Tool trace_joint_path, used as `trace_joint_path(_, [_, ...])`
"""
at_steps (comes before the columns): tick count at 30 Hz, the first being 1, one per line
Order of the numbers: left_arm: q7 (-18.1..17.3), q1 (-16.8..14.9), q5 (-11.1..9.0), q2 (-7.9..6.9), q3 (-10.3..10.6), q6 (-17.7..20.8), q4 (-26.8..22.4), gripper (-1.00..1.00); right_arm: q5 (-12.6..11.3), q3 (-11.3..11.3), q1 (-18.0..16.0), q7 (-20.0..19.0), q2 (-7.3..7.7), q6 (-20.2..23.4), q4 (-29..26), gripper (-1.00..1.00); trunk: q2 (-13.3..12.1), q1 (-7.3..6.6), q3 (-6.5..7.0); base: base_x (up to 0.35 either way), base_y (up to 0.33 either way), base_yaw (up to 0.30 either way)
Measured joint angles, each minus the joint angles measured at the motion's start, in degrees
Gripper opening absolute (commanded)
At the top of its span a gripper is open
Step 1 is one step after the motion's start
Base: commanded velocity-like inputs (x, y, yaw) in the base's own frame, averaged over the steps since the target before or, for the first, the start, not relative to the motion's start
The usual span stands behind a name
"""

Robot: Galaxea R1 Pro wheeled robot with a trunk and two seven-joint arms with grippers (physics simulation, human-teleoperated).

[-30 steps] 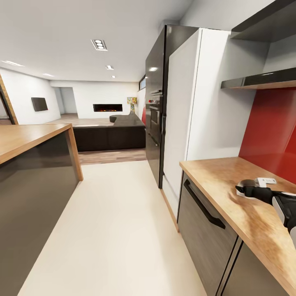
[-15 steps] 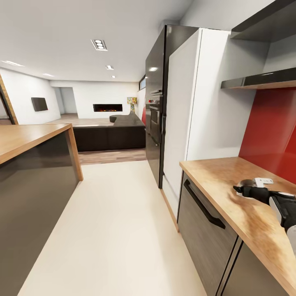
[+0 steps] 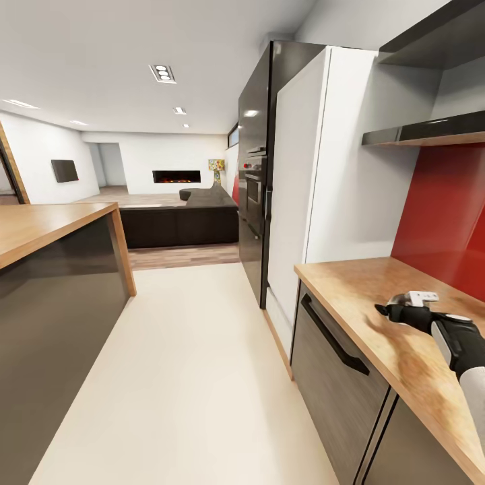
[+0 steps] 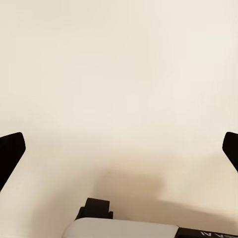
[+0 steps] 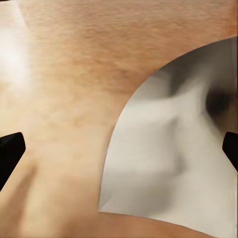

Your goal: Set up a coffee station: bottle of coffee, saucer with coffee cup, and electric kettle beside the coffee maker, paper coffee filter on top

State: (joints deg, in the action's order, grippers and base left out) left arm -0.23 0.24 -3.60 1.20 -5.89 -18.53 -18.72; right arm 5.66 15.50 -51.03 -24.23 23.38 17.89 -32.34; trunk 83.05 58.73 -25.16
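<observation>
— One paper coffee filter (image 5: pixel 173 144) is all I count of the task's things. It is pale grey-white, thin, with a curved edge and soft creases, lying flat on the wooden countertop (image 3: pixel 357 283) and showing between the right gripper's fingertips (image 5: pixel 10 153) in the right wrist view.

— And in the head view?

— Partly hidden there. The right gripper (image 3: pixel 385 312) hangs over the countertop, near its front edge and short of the red backsplash (image 3: pixel 444 209), and I can't make out the filter's outline under it. A small white part shows just beyond the gripper.

— Jaws?

— Two dark fingertips sit at opposite edges of the right wrist view, wide apart, pinching nothing. Same for the left gripper (image 4: pixel 119 148): its two fingertips (image 4: pixel 11 148) are spread, with plain cream floor (image 3: pixel 182 377) under them.

— What else is around?

— One tall white fridge (image 3: pixel 323 168) stands at the countertop's far end, with one black oven tower (image 3: pixel 254 182) beside it. Two dark wall shelves (image 3: pixel 424 131) hang above the backsplash. One dark drawer front with a black handle (image 3: pixel 333 337) sits below the countertop's front edge. One wood-topped island (image 3: pixel 47 229) faces it across the aisle. Farther off, one dark sofa (image 3: pixel 182 222), one fireplace (image 3: pixel 176 176) and one wall television (image 3: pixel 65 170).

— Anything blocking the filter?

— Nothing lies on it or beside it; bare wood surrounds it.
</observation>
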Motion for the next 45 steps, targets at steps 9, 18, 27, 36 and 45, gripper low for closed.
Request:
trace_joint_path(9, [-0.1,0.0,0.02,0.0,0.08,-0.06,0.0,1.0,-0.11,0.11,0.0,5.76,-1.2,0.13,-0.07,1.0,0.0,0.0,0.0,0.0,0.0,0.0])
trace_joint_path(18, [-0.16,0.0,0.09,0.03,0.25,-0.06,0.0,1.0,-0.2,0.21,0.0,11.09,-2.59,0.2,-0.09,1.0,0.0,0.0,0.0,0.0,0.0,0.0])
trace_joint_path(27, [-0.18,0.0,0.1,0.09,0.26,-0.06,0.0,1.0,-0.23,0.25,-0.01,16.43,-5.0,0.19,-0.9,1.0,0.0,0.0,0.0,0.0,0.0,0.0])
trace_joint_path(36, [-0.17,0.0,0.1,0.09,0.26,-0.06,0.0,1.0,-0.21,0.25,-0.01,18.6,-5.49,0.19,-0.98,1.0,0.0,0.0,0.0,0.0,0.0,0.0])
trace_joint_path(45, [-0.19,0.0,0.1,0.09,0.26,-0.06,0.0,1.0,-0.19,0.38,-0.02,22.03,-6.62,0.16,-1.19,1.0,0.0,0.0,0.0,0.0,0.0,0.0])
